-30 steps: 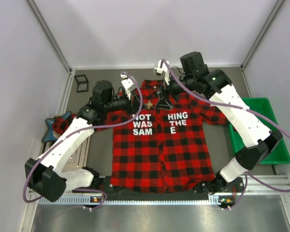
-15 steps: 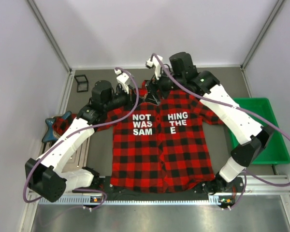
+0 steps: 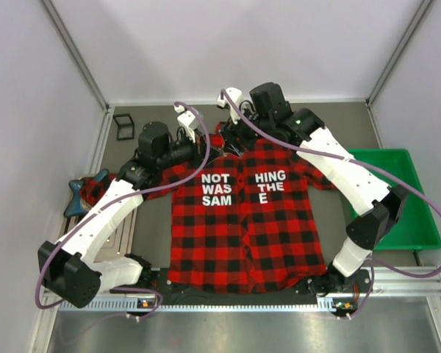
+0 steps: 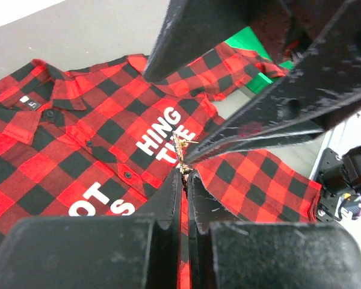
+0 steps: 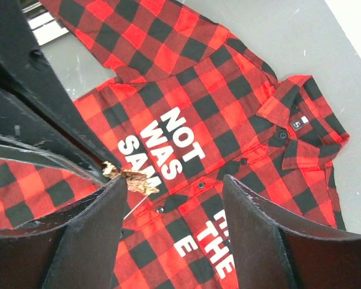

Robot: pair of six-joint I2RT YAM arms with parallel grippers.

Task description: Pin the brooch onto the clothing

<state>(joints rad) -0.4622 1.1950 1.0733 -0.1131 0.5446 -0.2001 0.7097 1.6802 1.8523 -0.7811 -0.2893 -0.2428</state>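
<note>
The red-and-black plaid shirt (image 3: 242, 228) lies flat on the table with its collar at the far side and white lettering on the chest. My left gripper (image 4: 185, 174) is shut on the brooch (image 4: 182, 147), a tiny tan leaf-shaped pin, and holds it above the shirt's chest (image 4: 108, 126). In the right wrist view the brooch (image 5: 129, 177) sticks out from the left gripper's fingers (image 5: 42, 138), with a thin pin below it. My right gripper (image 5: 173, 180) is open, and one of its fingers (image 5: 90, 235) is right beside the brooch. Both grippers meet over the collar in the top view (image 3: 222, 141).
A green bin (image 3: 397, 198) stands at the right of the shirt. A dark blue object (image 3: 77, 195) lies at the left by the sleeve. A small black frame (image 3: 123, 125) stands at the far left. Side walls close in the table.
My right gripper has moved left over the collar up to the left gripper. The left gripper has shifted slightly left and back, still holding the brooch.
</note>
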